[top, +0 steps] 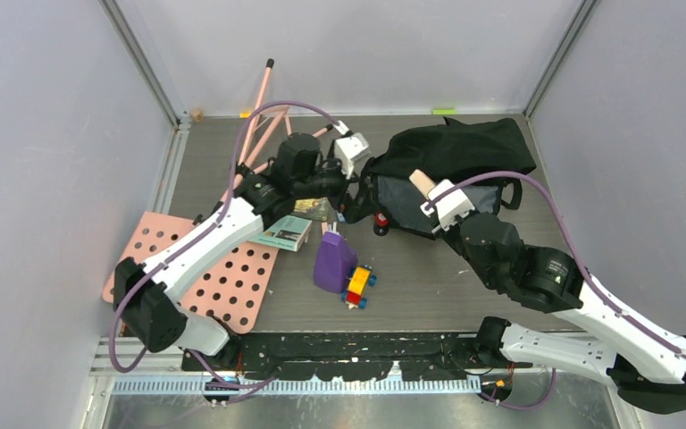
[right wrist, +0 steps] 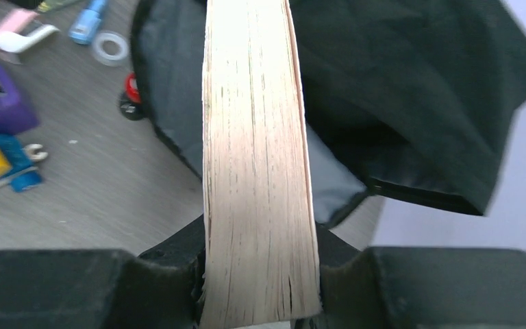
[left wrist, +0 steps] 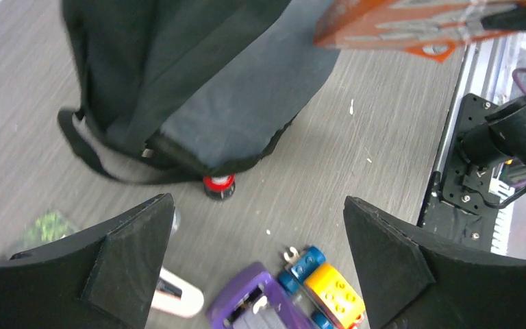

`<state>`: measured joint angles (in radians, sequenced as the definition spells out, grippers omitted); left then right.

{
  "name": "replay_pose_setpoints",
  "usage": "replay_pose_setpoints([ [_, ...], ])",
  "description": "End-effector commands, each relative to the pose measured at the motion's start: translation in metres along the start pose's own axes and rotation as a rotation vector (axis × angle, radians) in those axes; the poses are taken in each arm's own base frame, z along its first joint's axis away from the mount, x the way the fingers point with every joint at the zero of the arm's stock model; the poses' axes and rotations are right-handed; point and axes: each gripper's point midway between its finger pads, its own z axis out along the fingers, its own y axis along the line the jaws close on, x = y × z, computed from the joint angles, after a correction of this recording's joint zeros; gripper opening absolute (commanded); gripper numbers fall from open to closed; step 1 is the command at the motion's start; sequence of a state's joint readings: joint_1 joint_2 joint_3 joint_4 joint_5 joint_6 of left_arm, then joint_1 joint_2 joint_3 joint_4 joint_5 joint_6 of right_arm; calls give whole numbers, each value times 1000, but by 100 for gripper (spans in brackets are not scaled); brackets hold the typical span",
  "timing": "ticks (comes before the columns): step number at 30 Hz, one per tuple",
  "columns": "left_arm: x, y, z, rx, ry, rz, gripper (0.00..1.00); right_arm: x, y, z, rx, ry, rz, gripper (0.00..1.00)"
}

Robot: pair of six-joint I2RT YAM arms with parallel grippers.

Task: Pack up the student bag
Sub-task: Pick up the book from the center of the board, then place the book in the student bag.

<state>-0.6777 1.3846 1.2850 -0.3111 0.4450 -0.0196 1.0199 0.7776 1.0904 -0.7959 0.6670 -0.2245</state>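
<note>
1. Top external view: the bag (top: 464, 156) lies slumped at the far right of the tabletop (top: 429, 277), close to the back wall. Its mouth is turned to the front and gapes on grey lining.
2. At that mouth the right tool (top: 438, 204) is clenched on a book (right wrist: 257, 171). The right wrist view shows its page edges upright, and the left wrist view shows an orange cover.
3. Just beside the bag's left rim the left tool (left wrist: 260, 274) is released, fingers wide, above a red-capped bottle (left wrist: 218, 186) that touches the bag's edge.
4. The tabletop is dark grey wood-grain, and pale walls (top: 45, 134) close it in on the left, back and right.
5. Nearer than the bag, bare surface runs to the black rail (top: 348, 344).
6. A purple container (top: 332, 262) and a toy car (top: 358, 286) sit together near the centre, and a pink pegboard (top: 232, 277) lies at the near left.
7. A booklet (top: 286, 232) lies beside the left arm, its print too small to read.
</note>
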Motion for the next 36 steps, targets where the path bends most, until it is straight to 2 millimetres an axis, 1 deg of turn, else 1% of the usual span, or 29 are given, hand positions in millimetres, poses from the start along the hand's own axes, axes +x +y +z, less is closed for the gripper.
replay_pose_setpoints([
  [1,-35,-17,31,67,-71,264,98,-27,-59,-21,218,-72,-68,0],
  [2,-37,-20,39,83,-70,289,98,-32,-66,-23,254,-82,-97,0],
  [3,-40,-22,46,94,-70,310,98,-35,-69,-23,269,-89,-108,0],
  [4,-43,-26,54,110,-68,340,98,-43,-72,-24,277,-110,-124,0],
  [5,-46,-31,58,122,-71,371,99,-48,-74,-26,270,-126,-148,0],
  [7,-44,-36,73,131,-59,442,99,-62,-77,-28,275,-179,-162,1],
  [8,-44,-38,80,126,-52,484,99,-65,-79,-29,278,-192,-169,1],
  [10,-42,-37,92,104,-33,561,100,-74,-80,-31,271,-233,-189,0],
  [13,-39,-32,108,97,-13,612,100,-88,-82,-34,253,-289,-197,0],
  [17,-40,-26,123,99,-2,678,100,-93,-80,-31,232,-305,-214,1],
  [19,-39,-23,131,99,9,697,100,-93,-78,-24,223,-295,-221,0],
  [21,-36,-25,138,119,11,699,100,-90,-81,-13,213,-281,-207,0],
  [22,-34,-27,140,130,10,697,100,-87,-84,-3,200,-271,-187,1],
  [23,-31,-28,142,134,11,698,100,-84,-85,2,189,-262,-176,1],
  [24,-30,-29,144,136,10,698,100,-78,-89,13,174,-244,-150,0],
  [25,-28,-28,146,136,10,695,100,-69,-99,23,190,-205,-133,0],
  [26,-26,-28,148,138,12,693,100,-69,-96,29,163,-211,-117,0],
  [27,-24,-28,150,143,17,695,100,-63,-103,37,174,-188,-103,0],
  [28,-22,-27,153,143,24,696,100,-64,-101,42,154,-195,-93,0],
  [29,-21,-25,156,141,32,699,100,-63,-103,49,157,-188,-86,0],
  [31,-19,-20,161,129,40,715,100,-64,-103,58,141,-195,-75,0],
  [32,-20,-18,163,122,42,725,100,-68,-102,61,134,-210,-68,0],
  [35,-21,-10,168,98,60,765,100,-67,-103,72,113,-204,-57,0],
  [36,-22,-7,169,90,66,776,100,-69,-103,73,105,-207,-53,0],
])
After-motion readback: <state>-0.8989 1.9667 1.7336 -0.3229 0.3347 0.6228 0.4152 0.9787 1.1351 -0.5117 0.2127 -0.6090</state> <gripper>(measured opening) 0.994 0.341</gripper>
